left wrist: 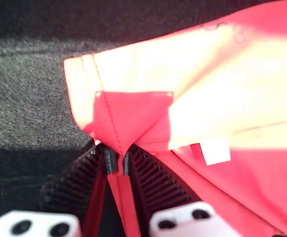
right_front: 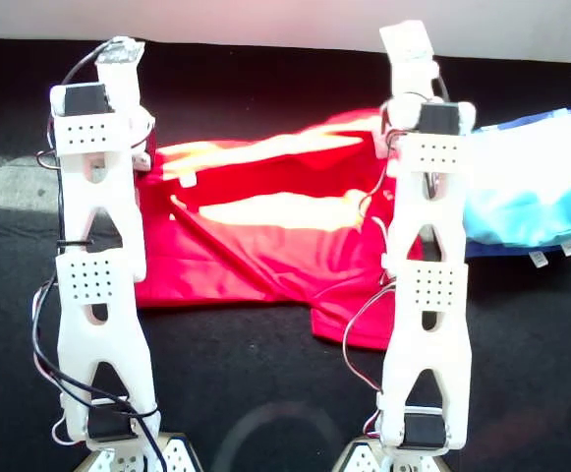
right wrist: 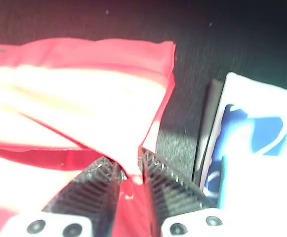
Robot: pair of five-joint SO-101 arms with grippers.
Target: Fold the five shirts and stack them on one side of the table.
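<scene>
Red shirt (right_front: 256, 246), lying crumpled across the middle of the black table (right_front: 265, 393), is gripped at two points on its far edge. Left gripper (left wrist: 116, 160): ribbed fingers are closed on a seamed fold at the shirt's far-left corner, with fabric pinched between them. Right gripper (right wrist: 128, 170): fingers are likewise clamped on a fold at the far-right corner. A small white tag (left wrist: 216, 150) lies on the cloth near the left gripper. Left arm (right_front: 93, 246) extends from the near edge along the shirt's left side, and right arm (right_front: 428, 256) extends over its right part. Stack of folded blue and white shirts (right_front: 531, 197) rests at the far right, just beside the red shirt.
</scene>
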